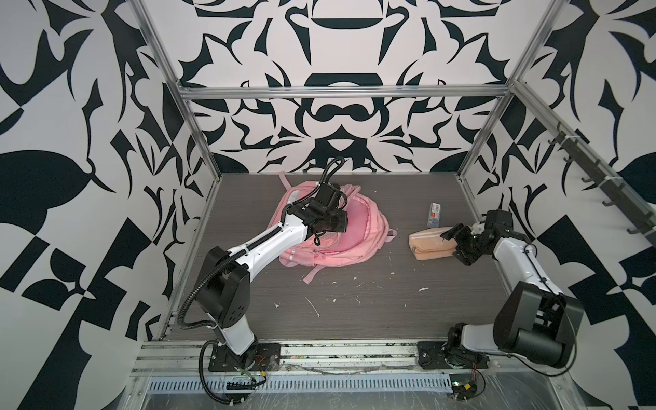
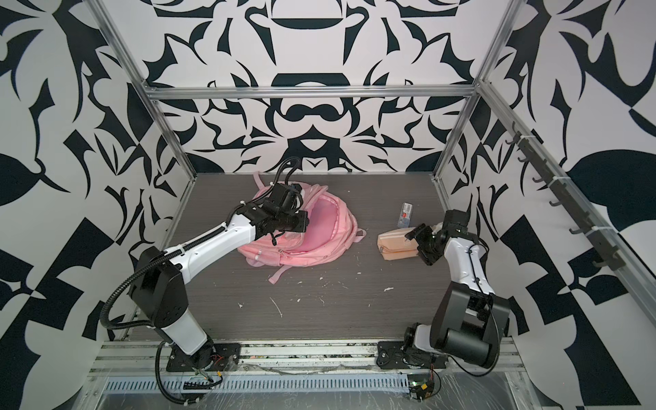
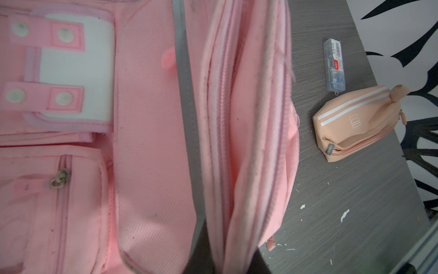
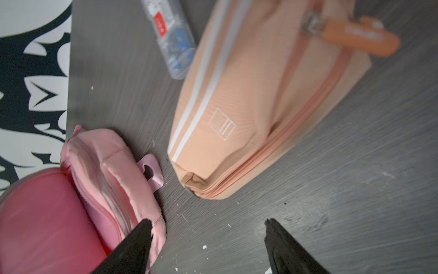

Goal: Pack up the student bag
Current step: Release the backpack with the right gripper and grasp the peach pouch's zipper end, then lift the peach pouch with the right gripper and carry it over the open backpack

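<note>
No legible text on pouch tag (image 3: 329, 149) or case label (image 3: 336, 64).

peach zip pouch (image 1: 427, 245) lying on dark wood-grain table (image 1: 355, 312) | clear plastic case (image 1: 433, 214) just beside pouch, on its far side | white flecks (image 1: 423, 289) scattered over tabletop

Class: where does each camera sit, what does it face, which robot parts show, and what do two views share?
Top views: high behind both arms, which show whole, looking down on the table.
Left wrist: close over the open backpack; hardly any robot shows.
Right wrist: low, facing the pouch; the open right gripper shows.
Both wrist views share the pouch and clear case.
</note>
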Controlling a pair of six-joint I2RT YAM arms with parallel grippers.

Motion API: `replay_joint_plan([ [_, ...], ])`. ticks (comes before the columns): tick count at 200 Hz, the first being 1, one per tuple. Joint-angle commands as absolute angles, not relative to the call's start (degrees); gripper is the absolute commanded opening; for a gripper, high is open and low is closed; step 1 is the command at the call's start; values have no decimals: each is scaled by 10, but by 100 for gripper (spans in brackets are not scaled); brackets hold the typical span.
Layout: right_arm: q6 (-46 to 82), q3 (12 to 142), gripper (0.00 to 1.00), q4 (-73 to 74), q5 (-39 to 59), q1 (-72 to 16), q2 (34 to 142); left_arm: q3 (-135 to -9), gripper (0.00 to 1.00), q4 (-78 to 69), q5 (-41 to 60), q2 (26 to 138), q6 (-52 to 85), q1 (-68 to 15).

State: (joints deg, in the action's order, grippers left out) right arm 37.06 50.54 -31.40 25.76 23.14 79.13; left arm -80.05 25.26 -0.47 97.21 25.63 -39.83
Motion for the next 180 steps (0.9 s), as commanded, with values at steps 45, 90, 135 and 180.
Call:
replay_joint_plan([
  [45,409,493,76,-207,213,241,867,-792,0,212,59,947,272,-399],
  [90,426,490,70,-171,195,243,914,-783,0,207,61,938,283,-399],
  [135,430,492,55,-164,182,243,935,-780,0,212,54,928,283,-399],
  [180,420,472,22,-163,171,243,918,-779,0,214,53,923,285,-398],
])
